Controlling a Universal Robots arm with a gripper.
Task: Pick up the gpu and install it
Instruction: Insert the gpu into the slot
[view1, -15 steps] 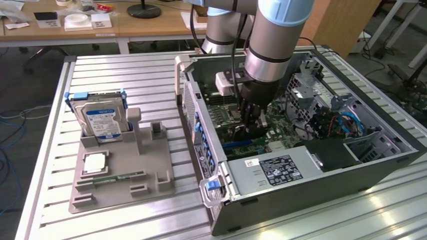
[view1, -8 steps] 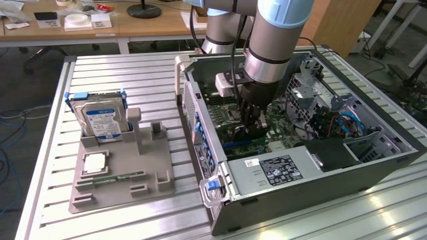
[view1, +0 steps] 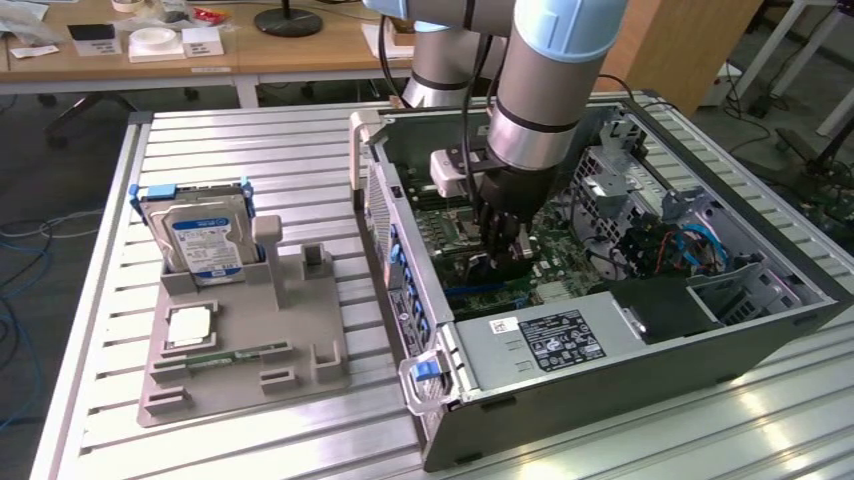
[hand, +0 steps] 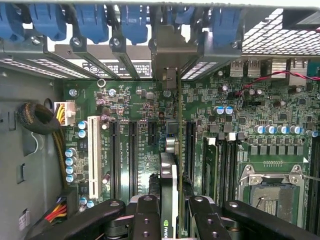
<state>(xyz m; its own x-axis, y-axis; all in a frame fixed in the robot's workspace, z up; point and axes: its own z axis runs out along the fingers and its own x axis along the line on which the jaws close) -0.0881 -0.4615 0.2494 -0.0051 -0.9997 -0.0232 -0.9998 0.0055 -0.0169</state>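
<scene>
REMOTE BENCH: I have the slatted table (view1: 267, 140) in the exterior view, and on it the open computer case (view1: 641, 360) lies on its side. The arm (view1: 561, 80) reaches straight down into the case. At the exterior view's left, well apart from the case, a grey holder (view1: 240, 385) carries the hard drive (view1: 207, 240) upright and the memory stick (view1: 227, 355) flat at its near edge.

Inside the case, the wrist view looks down on the motherboard (hand: 240, 115) and its row of black expansion slots (hand: 132, 155), with a white slot (hand: 93, 150) beside them.

The gripper (hand: 170, 210) is partly closed, its fingers (hand: 145, 215) clamped on either face of the gpu (hand: 169, 175). The card stands on edge directly beneath the wrist. Its long axis runs parallel to the slots, and its far end points at the case's rear wall with the blue latches (hand: 135, 22). I judge it lined up over a slot between the black ones. I cannot tell whether its edge is seated in that slot or resting just above it.
</scene>
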